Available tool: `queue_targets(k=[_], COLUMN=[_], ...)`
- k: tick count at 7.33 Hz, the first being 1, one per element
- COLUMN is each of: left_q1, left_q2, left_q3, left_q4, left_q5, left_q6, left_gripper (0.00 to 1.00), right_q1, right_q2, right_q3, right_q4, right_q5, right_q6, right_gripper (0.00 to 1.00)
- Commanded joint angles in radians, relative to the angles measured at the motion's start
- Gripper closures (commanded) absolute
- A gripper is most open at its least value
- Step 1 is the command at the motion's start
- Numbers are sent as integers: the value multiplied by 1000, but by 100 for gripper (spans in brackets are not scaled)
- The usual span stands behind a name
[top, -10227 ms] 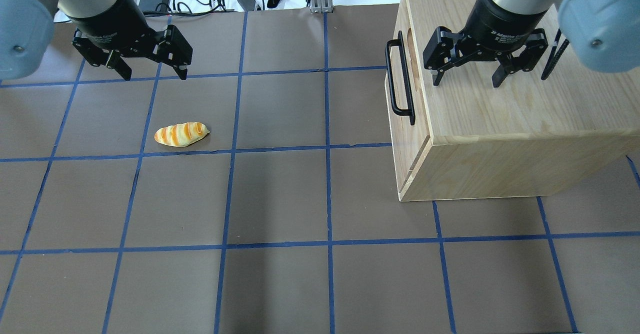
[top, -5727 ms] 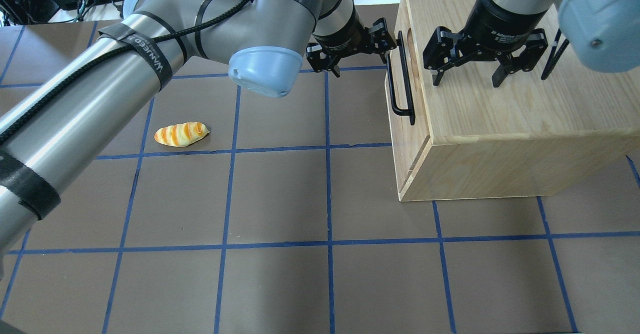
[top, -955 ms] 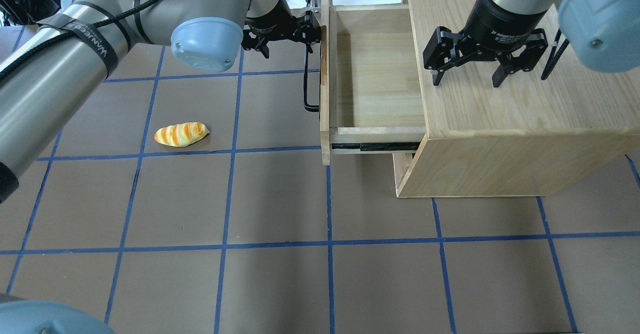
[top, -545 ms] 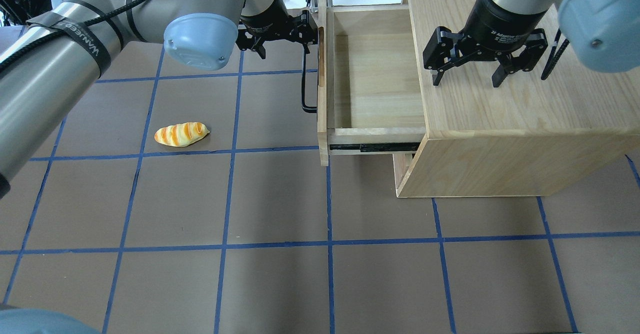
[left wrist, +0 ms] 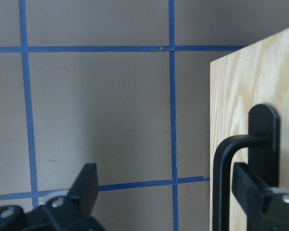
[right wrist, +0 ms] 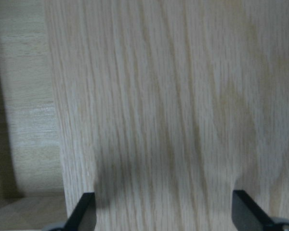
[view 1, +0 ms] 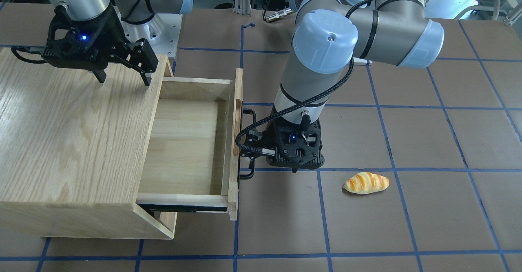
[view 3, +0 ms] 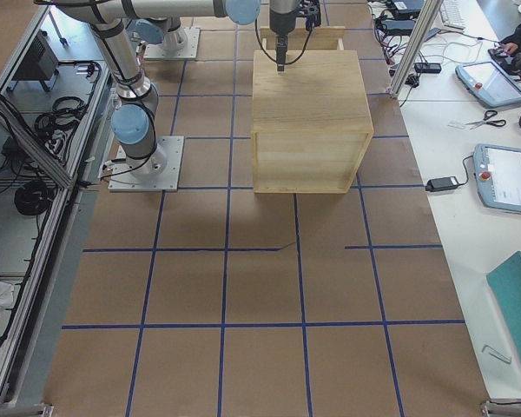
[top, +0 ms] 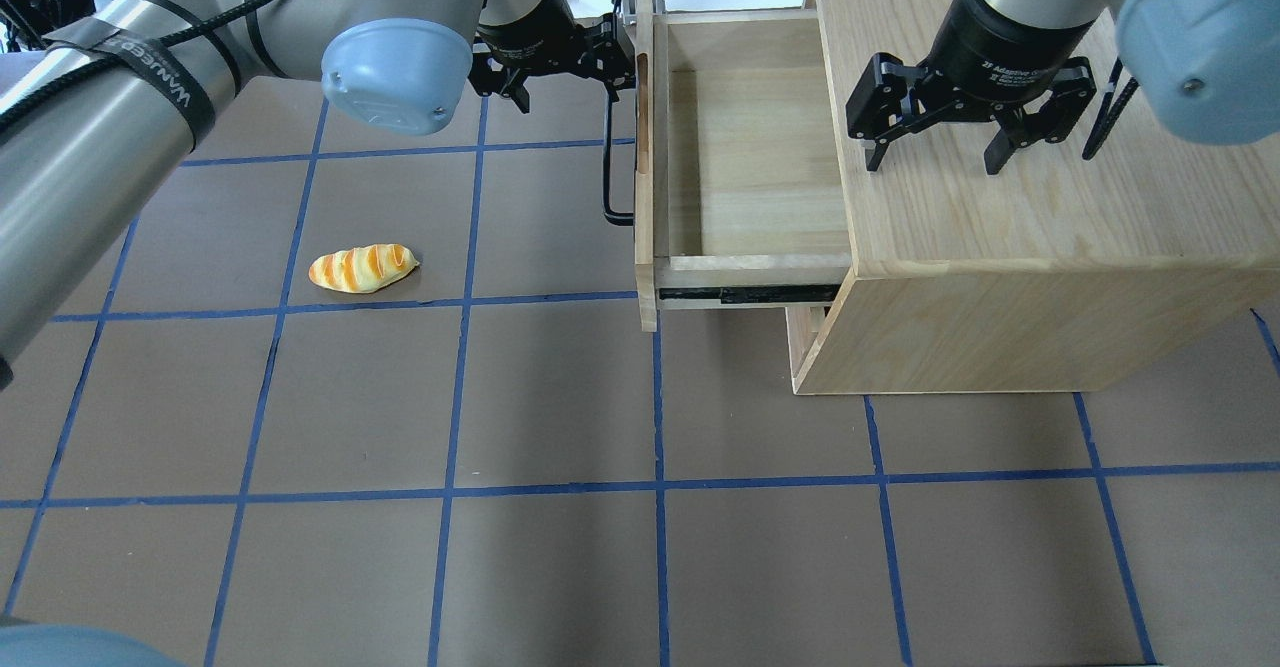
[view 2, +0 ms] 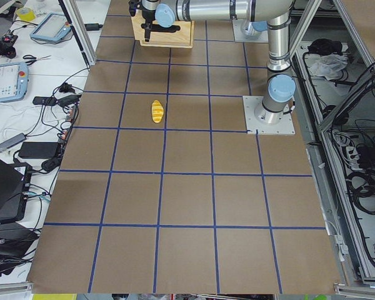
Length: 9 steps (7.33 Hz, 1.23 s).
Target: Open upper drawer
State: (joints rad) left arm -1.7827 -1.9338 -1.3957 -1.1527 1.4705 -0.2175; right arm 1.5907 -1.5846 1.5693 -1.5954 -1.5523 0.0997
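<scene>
The upper drawer [top: 750, 167] stands pulled far out of the light-wood cabinet [top: 1000, 247], and its inside [view 1: 183, 141] shows nothing in it. Its black bar handle [top: 607, 167] faces left. My left gripper [top: 565, 87] points down at the handle's far end, jaws open. In the left wrist view one finger [left wrist: 253, 187] sits between the handle bar [left wrist: 221, 183] and the drawer front; the other finger [left wrist: 84, 185] is out over the table. My right gripper [top: 933, 162] hangs open and empty just above the cabinet top, as the right wrist view [right wrist: 164, 216] also shows.
A toy bread loaf [top: 362, 268] lies on the brown, blue-taped table [top: 560, 397], left of the drawer. The black drawer slide [top: 750, 294] shows under the drawer's near side. Cables and equipment lie beyond the table's far edge.
Since ten seconds ago my left gripper reached the handle and the drawer slid out leftward. In the last second it stayed still. The right arm has not moved.
</scene>
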Motion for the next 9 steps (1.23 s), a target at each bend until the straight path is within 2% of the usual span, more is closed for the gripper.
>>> queue_targets(k=[1,4,5,6,8,9], left_q1=[28,98,117,120,158,184], left_q2=[39,122,156,173,206,222], left_q3=[6,15,11,1,15,11], left_q4=[-62,-178,-203,-229,-368,-372], left_q5=[1,14,119,137,140,133], left_q6=[-2,86,124,124,124,124], left_gripper=[0,0,0,0,0,0], right_q1=[0,0,0,0,0,0], right_q2=[0,0,0,0,0,0], right_q3=[0,0,0,0,0,0], right_q4=[0,0,0,0,0,0], right_q5=[0,0,0,0,0,0], right_q6=[0,0,0,0,0,0], right_gripper=[0,0,0,0,0,0])
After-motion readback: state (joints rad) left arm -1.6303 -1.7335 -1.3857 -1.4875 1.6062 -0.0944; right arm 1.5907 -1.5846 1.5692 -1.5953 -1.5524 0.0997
